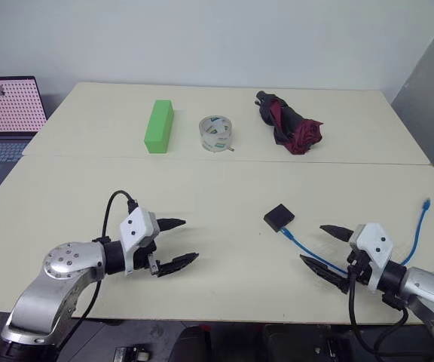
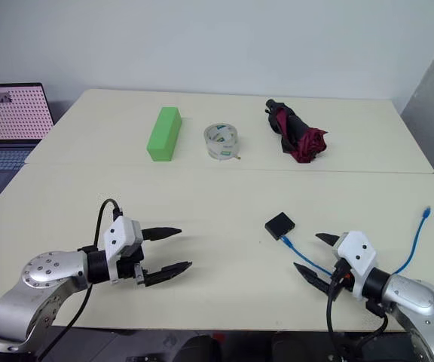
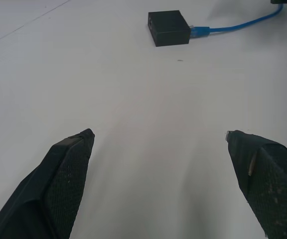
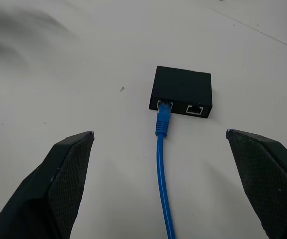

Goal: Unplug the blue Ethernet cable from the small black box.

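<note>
The small black box (image 1: 279, 217) sits flat on the counter (image 1: 217, 188), right of centre, with the blue Ethernet cable (image 4: 163, 174) plugged into one of the two ports on its near face. From that port the cable runs toward me, passes beneath my right end effector (image 1: 324, 248), then curves up along the counter's right side, where its free plug (image 1: 426, 203) lies loose.

My right end effector is much the nearer of the two. It hovers just short of the box with its black fingers spread wide and nothing between them. In my right wrist view the plug lies straight ahead between the fingertips, the cable's long axis running almost directly along my line of reach.

My left end effector (image 1: 178, 241) is also wide apart and empty, well away to the left, the box far ahead of it.

I judge the right should take the plug; the box is light and may slide, so the left may need to pin it
</note>
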Robot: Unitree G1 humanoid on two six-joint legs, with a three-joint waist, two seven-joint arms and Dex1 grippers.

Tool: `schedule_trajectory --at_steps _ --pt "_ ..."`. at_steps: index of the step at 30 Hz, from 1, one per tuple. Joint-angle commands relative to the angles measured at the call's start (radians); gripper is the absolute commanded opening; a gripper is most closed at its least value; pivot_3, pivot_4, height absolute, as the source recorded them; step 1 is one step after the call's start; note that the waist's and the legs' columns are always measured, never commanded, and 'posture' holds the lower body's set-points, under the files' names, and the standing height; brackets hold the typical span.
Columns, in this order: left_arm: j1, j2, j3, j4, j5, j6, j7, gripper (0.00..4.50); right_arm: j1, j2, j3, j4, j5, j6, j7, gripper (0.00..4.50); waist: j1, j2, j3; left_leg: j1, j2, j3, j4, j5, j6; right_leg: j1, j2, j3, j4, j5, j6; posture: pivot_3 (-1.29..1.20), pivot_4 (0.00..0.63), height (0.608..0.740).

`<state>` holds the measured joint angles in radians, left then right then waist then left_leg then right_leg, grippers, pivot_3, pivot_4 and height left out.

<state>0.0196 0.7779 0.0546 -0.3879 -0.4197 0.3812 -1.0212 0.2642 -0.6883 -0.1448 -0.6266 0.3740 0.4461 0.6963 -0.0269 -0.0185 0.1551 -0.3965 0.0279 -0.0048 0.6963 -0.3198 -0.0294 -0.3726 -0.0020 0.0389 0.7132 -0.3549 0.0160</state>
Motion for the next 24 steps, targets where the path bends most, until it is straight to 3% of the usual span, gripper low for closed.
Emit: schedule_trajectory --at_steps 1,13,24 --pt "-0.007 0.024 -0.029 -0.046 -0.033 0.000 -0.062 4.49 -0.021 0.019 0.050 -0.020 -0.045 0.009 -0.050 4.50 0.000 0.000 0.000 0.000 0.000 0.000 0.000 0.000 0.000 0.000 0.000 0.000 0.000 0.000 0.000 0.00 0.150 0.740" --pt "-0.094 -0.003 -0.090 -0.025 -0.022 0.002 -0.064 4.49 -0.169 0.170 0.237 0.179 -0.198 -0.041 -0.161 4.50 -0.001 0.000 0.000 0.000 0.000 0.001 0.000 0.001 -0.001 -0.001 0.000 0.001 0.000 0.000 0.000 0.00 0.150 0.740" --pt "-0.104 -0.007 -0.096 0.006 -0.016 -0.005 -0.061 4.50 -0.235 0.179 0.247 0.268 -0.213 -0.047 -0.128 1.74 -0.001 0.000 0.000 0.000 0.000 0.000 0.000 0.000 0.000 -0.001 0.000 0.001 0.000 0.000 0.000 0.00 0.150 0.740"
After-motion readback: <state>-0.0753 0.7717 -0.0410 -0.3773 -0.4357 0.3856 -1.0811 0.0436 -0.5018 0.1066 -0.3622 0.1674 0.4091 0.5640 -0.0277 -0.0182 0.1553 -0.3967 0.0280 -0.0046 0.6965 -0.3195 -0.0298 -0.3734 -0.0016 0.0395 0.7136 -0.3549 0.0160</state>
